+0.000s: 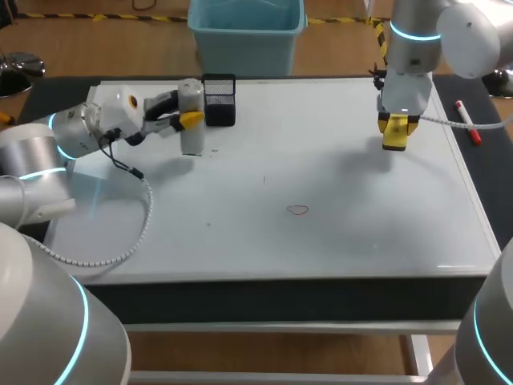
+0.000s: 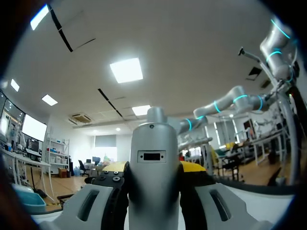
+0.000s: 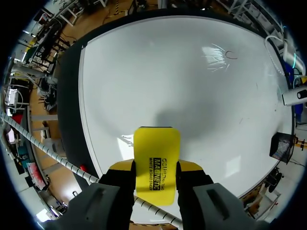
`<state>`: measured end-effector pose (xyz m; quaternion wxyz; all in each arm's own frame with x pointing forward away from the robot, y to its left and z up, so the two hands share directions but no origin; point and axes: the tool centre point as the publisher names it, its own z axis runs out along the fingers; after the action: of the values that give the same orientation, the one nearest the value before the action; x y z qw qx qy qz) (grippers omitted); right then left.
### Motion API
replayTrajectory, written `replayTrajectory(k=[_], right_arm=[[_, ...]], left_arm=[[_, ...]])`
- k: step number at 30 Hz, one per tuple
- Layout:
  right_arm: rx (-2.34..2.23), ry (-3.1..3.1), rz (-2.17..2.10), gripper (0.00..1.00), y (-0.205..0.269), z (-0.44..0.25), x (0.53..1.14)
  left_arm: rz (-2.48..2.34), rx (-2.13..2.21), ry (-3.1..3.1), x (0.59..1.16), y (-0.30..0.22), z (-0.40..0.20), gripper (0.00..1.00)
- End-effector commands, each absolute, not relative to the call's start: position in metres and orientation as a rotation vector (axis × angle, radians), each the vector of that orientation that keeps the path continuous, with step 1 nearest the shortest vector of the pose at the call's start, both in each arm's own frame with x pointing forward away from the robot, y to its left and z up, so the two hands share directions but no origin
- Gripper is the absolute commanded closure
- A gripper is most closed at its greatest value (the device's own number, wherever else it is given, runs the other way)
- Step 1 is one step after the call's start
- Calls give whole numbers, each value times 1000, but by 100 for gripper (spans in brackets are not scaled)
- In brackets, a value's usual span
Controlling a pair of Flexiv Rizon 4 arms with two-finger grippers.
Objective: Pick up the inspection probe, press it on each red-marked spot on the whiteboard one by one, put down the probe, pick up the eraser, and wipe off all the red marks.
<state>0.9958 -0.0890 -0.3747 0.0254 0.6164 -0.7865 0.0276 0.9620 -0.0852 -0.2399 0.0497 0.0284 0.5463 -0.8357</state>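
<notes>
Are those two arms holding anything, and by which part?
The left end effector grips the grey probe around its middle; right end effector pinches the yellow eraser by its long sides.

Looking like a robotics lab: grey left arm (image 1: 76, 128) and right arm (image 1: 413, 56), glowing with cyan rings, flanking a dark table (image 1: 490, 172) bearing a whiteboard (image 1: 321, 160), mesh holder (image 1: 219, 100) and red marker (image 1: 467, 122).

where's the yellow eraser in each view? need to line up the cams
Head view: eraser held in the right gripper, over the far right part of the whiteboard.
Left wrist view: not in it.
Right wrist view: eraser clamped between that gripper's own fingers, whiteboard ahead of it.
Shared landmark: the black mesh holder, also at the board's edge in the right wrist view; the left wrist view shows part of it.
</notes>
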Motion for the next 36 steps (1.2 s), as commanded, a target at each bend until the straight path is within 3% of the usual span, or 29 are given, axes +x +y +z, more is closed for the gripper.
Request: replayTrajectory(k=[1, 24, 36], right_arm=[[1909, -2430, 87, 100, -90, -373, 996], [1909, -2430, 87, 100, -90, -373, 996], [1909, -2430, 87, 100, -90, -373, 996]], left_arm=[[-2560, 137, 1660, 948, -102, -236, 100], [-2831, 481, 1760, 845, -262, -237, 100], [-2868, 516, 1817, 821, -294, -246, 100]])
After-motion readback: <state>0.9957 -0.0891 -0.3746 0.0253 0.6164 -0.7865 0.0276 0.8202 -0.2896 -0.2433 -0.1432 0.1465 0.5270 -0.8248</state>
